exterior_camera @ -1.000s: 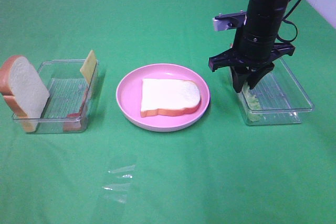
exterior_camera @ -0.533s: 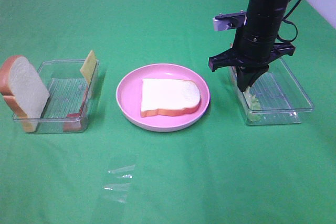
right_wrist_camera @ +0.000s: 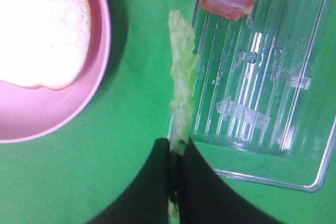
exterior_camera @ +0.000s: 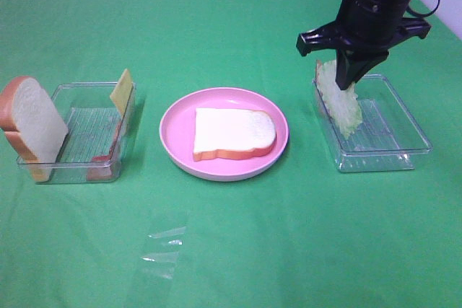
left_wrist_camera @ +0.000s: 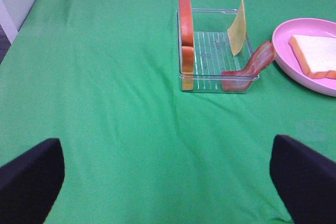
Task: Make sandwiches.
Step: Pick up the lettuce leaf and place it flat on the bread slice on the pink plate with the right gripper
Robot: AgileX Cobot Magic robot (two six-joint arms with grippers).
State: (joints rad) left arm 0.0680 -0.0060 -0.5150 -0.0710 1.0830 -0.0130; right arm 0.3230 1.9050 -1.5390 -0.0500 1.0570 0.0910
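Dangling at upper right, lettuce (exterior_camera: 341,104) is clamped edge-on by the right gripper (exterior_camera: 351,81); so thin a hold may slip.

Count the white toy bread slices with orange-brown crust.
2. One flat bread slice lies on the round pink plate; one upright bread slice stands at the outer end of the left clear plastic tray.

The plate (exterior_camera: 173,122) lies between two trays, with a flat slice (exterior_camera: 234,133) on it. The left tray (exterior_camera: 94,86) holds an upright slice (exterior_camera: 34,122) at its outer end, cheese (exterior_camera: 121,91) at its plate-side end and bacon (exterior_camera: 107,154) in its front corner. Lettuce (exterior_camera: 341,106) hangs from the right gripper (exterior_camera: 351,81) over the right tray's (exterior_camera: 406,119) plate-side edge.
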